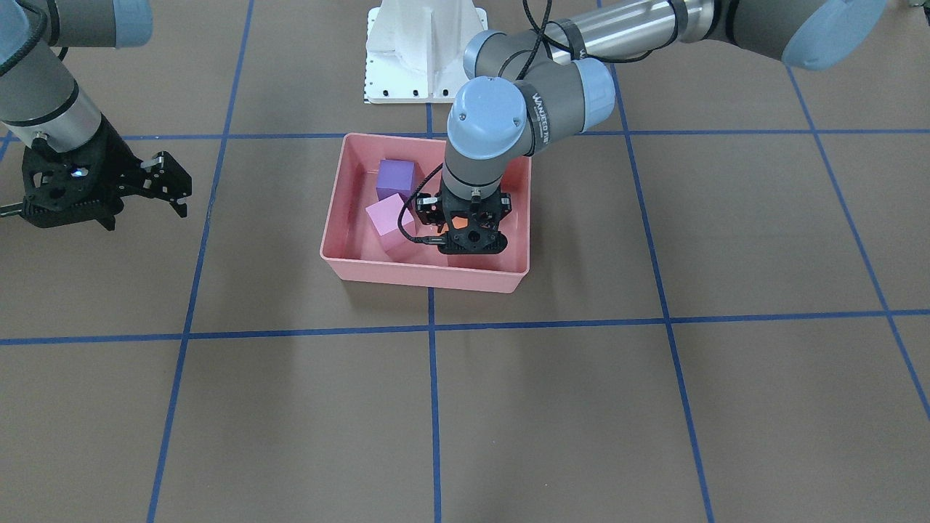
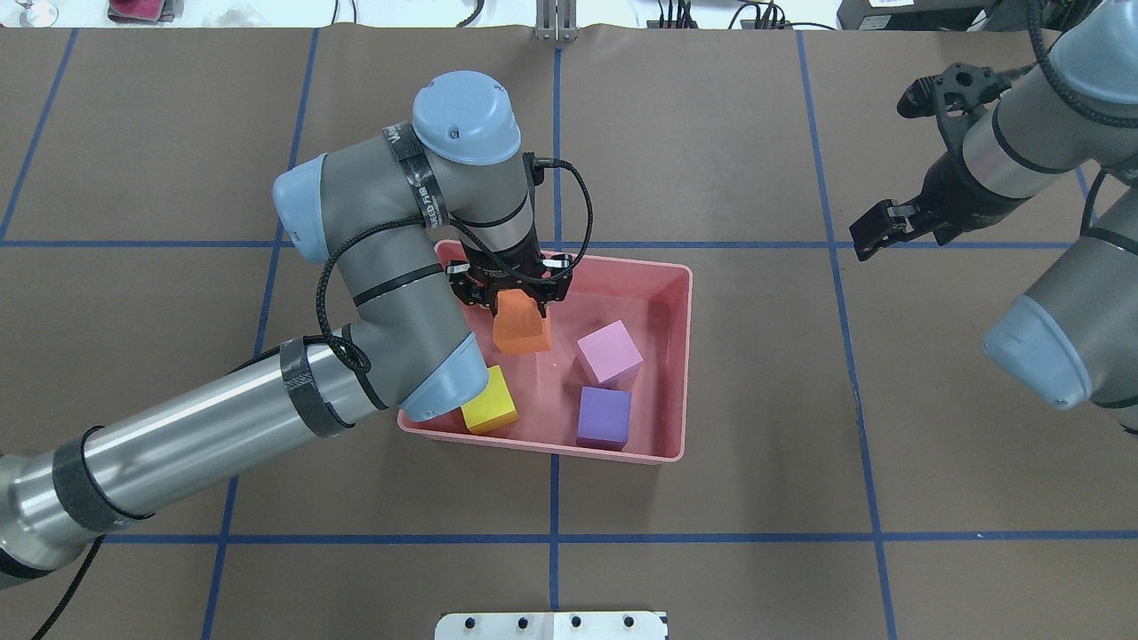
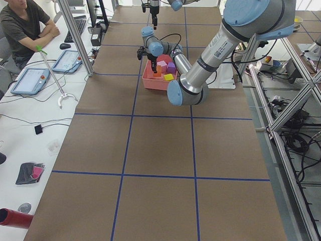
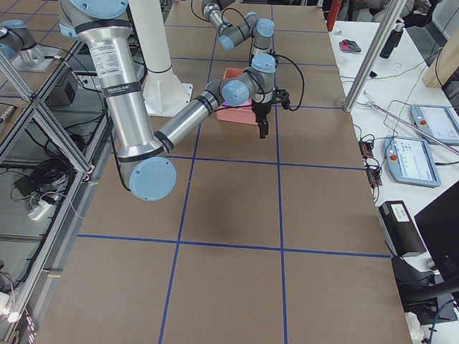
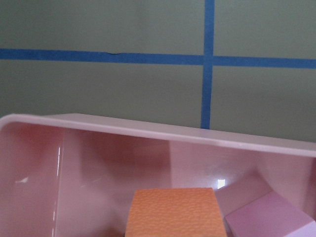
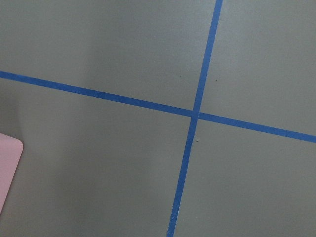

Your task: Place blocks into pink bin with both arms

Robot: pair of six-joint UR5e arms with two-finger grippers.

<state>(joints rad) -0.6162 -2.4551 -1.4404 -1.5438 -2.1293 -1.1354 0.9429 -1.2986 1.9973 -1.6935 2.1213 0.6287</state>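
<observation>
1. The pink bin [image 2: 685, 356] sits on the brown table [image 2: 711, 133] near its middle, straddling one of the blue tape lines [image 2: 554, 498]; all four blocks are inside its walls.
2. The orange block [image 2: 523, 333] is in the far left part of the bin as the overhead view shows it, slightly tilted; whether it touches the floor cannot be told.
3. The yellow block [image 2: 491, 412] lies in the near left corner, partly under the left arm's joint cap; the purple block [image 2: 604, 418] rests against the near wall; the light pink block [image 2: 609, 353] sits just beyond the purple one, turned at an angle.
4. The left gripper [image 2: 516, 311] points down into the bin; its fingers [image 2: 542, 305] are opening on opposite sides of the orange block's upper part, so it is releasing the block; its wrist view shows the orange top close below and the bin's far rim.
5. The right gripper [image 2: 885, 173] hangs over bare table on the robot's right, well apart from the bin; its jaws are spread wide and hold nothing.
6. The white pedestal [image 1: 425, 51] stands just behind the bin.
</observation>
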